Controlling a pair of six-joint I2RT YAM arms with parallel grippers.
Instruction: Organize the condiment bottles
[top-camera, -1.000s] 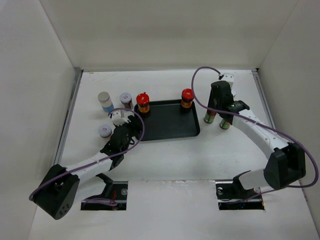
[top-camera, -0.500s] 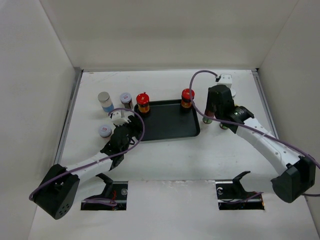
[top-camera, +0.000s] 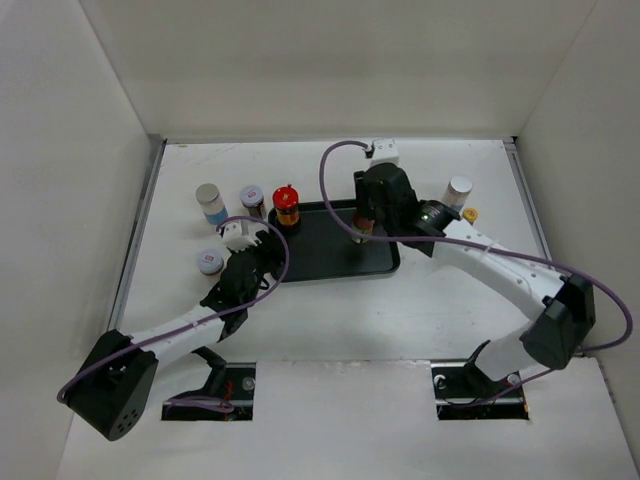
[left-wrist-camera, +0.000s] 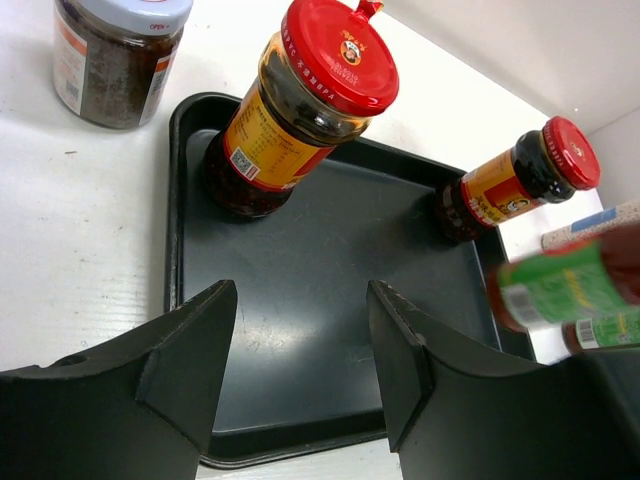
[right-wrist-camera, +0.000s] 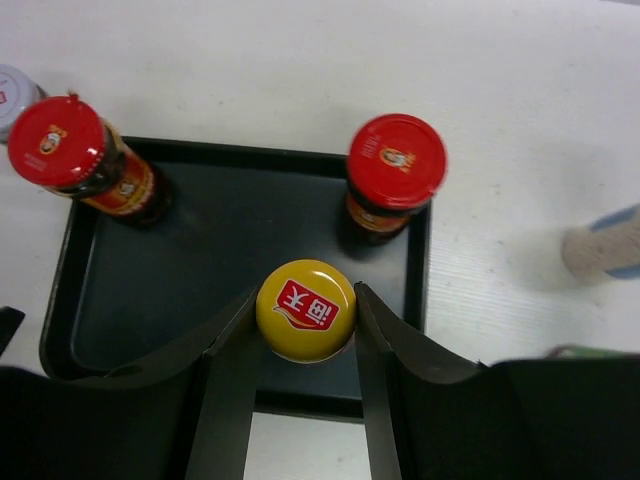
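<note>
The right pincer (right-wrist-camera: 305, 298) grips a yellow-capped green bottle (right-wrist-camera: 305, 308) by its neck above the right-hand part of the black tray (top-camera: 330, 255), its two fingers pressed to either side of the cap; whether the bottle's base touches the tray floor cannot be told. Just beyond it, a red-capped jar (right-wrist-camera: 396, 165) stands in the tray's far right corner, close to the rim. A second red-capped jar (top-camera: 287, 205) stands in the far left corner, and a broad stretch of bare tray floor shows between them. The left pincer (left-wrist-camera: 300, 300) hovers over the tray's near left edge, jaws parted and gripping nothing. On the desk (top-camera: 350, 320) left of the tray stand a grey-lidded jar (top-camera: 251, 197) just beside the rim, a white cylinder (top-camera: 210, 203) next to it, and another grey-lidded jar (top-camera: 209, 262) nearer the arms, beside the left wrist. Right of the tray, apart from its rim, stand a second white cylinder (top-camera: 458, 190) and a second yellow-capped bottle (top-camera: 470, 214), close together.
</note>
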